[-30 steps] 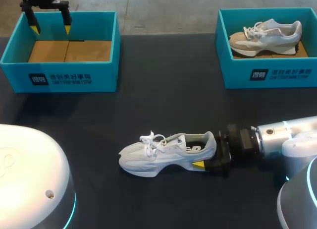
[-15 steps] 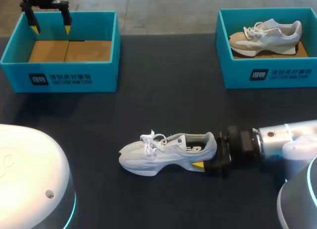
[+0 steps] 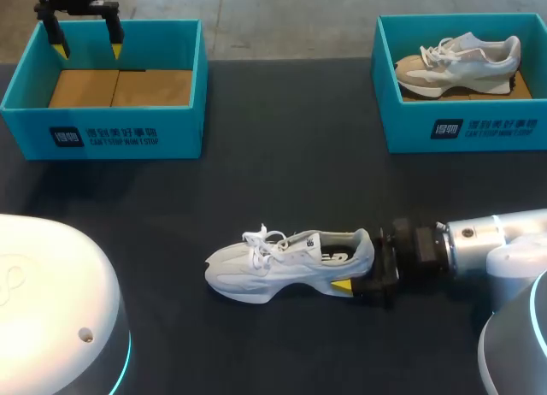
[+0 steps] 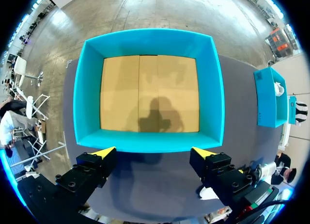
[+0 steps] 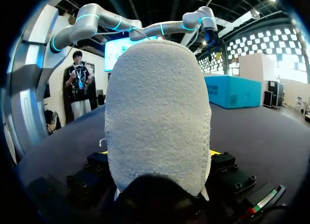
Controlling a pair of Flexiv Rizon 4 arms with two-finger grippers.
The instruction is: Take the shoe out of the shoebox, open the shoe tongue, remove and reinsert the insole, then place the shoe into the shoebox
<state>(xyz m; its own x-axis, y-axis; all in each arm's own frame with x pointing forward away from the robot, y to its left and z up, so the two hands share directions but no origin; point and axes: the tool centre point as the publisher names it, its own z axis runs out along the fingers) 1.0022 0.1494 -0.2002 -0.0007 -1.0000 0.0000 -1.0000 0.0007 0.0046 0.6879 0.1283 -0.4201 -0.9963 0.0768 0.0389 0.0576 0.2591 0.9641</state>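
A: Anything moved since a second ago?

B: Not really. Right arm (image 3: pixel 496 241) has stayed put. White shoe (image 3: pixel 282 271) is in about the same spot. Left hand (image 3: pixel 85 38) hasn't budged.

A: Layout, big stuff first.

B: Dark table (image 3: pixel 282 156). Two teal boxes along its far side, well apart. Left shoebox (image 3: pixel 102 137) shows only its brown cardboard floor. Right shoebox (image 3: pixel 461 132) has a second shoe (image 3: pixel 457 63) lying in it, beige and grey, toe to my left.

A: And the white shoe?

B: Out on the table, near side, about the middle, well apart from both boxes. It's upright on its sole with the laces on top, toe to my left and heel to my right.

A: Right hand?

B: Right hand (image 3: pixel 366 284) comes in low from the right and is clamped on the heel. In its wrist view the heel fills the gap, with a finger pressed on each side and yellow just peeking out. The head view shows one yellow tip (image 3: pixel 342 285) against the sole's near side.

A: Left hand?

B: It's above the left shoebox's near side. Its fingers (image 4: pixel 92 168) are spread wide with nothing between them. Its wrist view looks straight down into the box.
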